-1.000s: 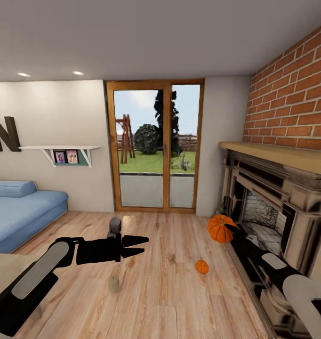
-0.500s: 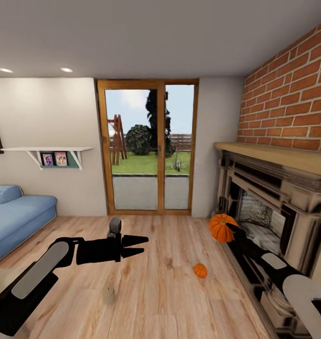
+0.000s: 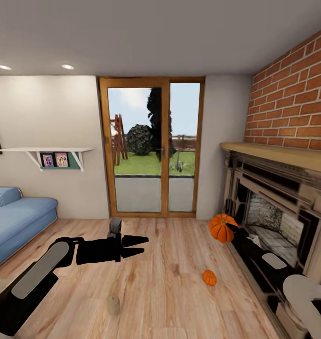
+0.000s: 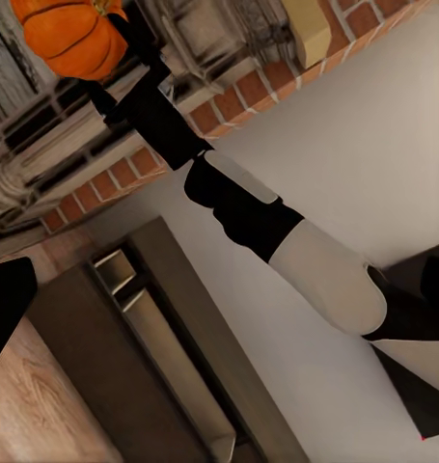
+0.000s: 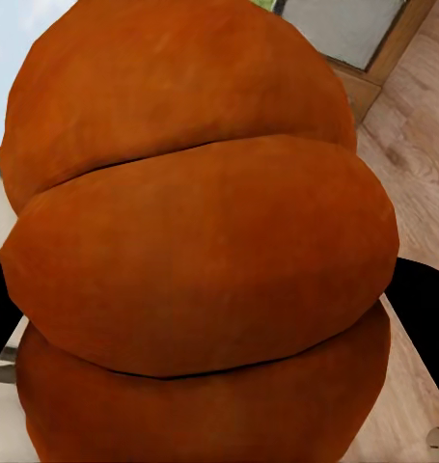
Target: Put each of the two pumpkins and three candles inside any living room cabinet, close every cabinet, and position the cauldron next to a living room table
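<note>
My right gripper (image 3: pixel 228 229) is shut on a large orange pumpkin (image 3: pixel 220 228), held in the air in front of the fireplace. Up close in the right wrist view, the pumpkin (image 5: pixel 200 241) sits between dark fingers (image 5: pixel 424 307). A smaller pumpkin (image 3: pixel 209 277) lies on the wood floor below it. One tan candle (image 3: pixel 113 305) stands on the floor under my left arm. My left gripper (image 3: pixel 140 246) hangs open and empty above the floor. In the left wrist view, the held pumpkin (image 4: pixel 69 39) and a dark-brown cabinet (image 4: pixel 103 376) with a light tan inside appear.
A fireplace (image 3: pixel 278 207) with a wooden mantel runs along the brick wall on the right. A blue sofa (image 3: pixel 17 221) stands at the left. A glass patio door (image 3: pixel 153 150) is straight ahead, with open wood floor (image 3: pixel 170 292) before it.
The whole picture has shifted sideways, so the camera moved. Both arms keep the same pose, and the right gripper still holds the large pumpkin.
</note>
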### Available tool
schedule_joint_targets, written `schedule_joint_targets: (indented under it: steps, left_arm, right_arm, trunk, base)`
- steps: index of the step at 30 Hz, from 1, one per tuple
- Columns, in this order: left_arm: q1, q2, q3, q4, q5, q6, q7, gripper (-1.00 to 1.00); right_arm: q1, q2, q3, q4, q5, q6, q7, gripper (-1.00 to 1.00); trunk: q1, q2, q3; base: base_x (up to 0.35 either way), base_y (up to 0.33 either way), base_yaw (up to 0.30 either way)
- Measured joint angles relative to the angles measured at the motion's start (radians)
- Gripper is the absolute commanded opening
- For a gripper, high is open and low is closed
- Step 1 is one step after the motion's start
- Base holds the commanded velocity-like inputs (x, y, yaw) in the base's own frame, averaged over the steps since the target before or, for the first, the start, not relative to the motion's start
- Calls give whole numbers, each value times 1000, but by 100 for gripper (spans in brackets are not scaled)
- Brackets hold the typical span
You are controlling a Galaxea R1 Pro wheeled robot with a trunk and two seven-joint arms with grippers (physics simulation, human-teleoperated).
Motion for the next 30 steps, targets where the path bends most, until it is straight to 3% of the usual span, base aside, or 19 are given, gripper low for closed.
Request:
schedule_joint_targets:
  steps: [21, 30]
  left_arm:
    - [0, 0, 1, 0, 0, 0, 0, 100]
    - [0, 0, 1, 3, 0, 0, 0, 100]
  right_arm:
    - [0, 0, -1, 1, 0, 6, 0, -100]
    - [-1, 0, -7, 0, -7, 15, -7, -100]
  trunk:
    - [0, 0, 0]
    - [0, 0, -3]
  base:
    - [316, 8, 0]
    - [52, 0, -89]
